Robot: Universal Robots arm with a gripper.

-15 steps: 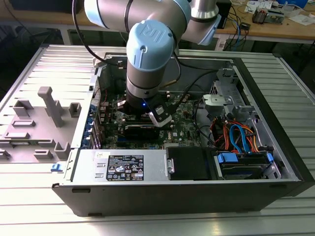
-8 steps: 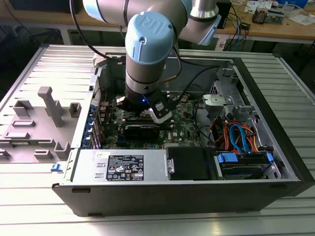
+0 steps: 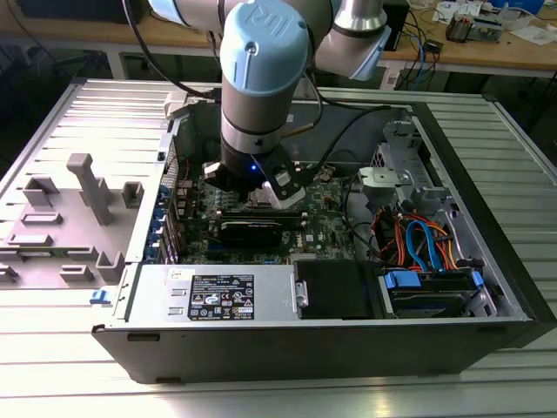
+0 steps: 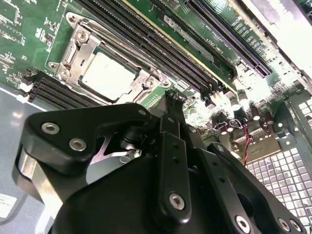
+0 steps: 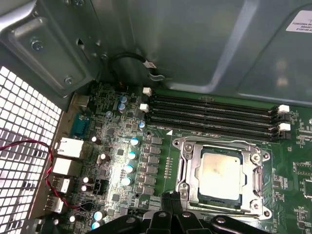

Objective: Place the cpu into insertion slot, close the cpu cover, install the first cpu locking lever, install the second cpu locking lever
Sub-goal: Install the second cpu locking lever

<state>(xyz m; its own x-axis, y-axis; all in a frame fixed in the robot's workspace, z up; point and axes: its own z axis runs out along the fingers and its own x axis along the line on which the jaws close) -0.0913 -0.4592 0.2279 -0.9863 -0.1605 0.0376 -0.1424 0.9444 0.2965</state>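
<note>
The cpu, a small square chip with a silvery top, sits in its socket on the green motherboard. It is also seen in the second wrist view as the cpu. The cpu cover, a thin metal frame, lies flat around the chip, and so does the cpu cover. My gripper hovers just beside the socket's edge, shut with nothing held. In the second wrist view the gripper points at the socket's corner. In the exterior view the gripper hangs low over the board inside the open computer case.
Black memory slots run along one side of the socket. The case's metal wall and perforated rear panel stand close by. A power supply, drive cage and coloured cables crowd the case. A grey fixture tray lies at the exterior view's left.
</note>
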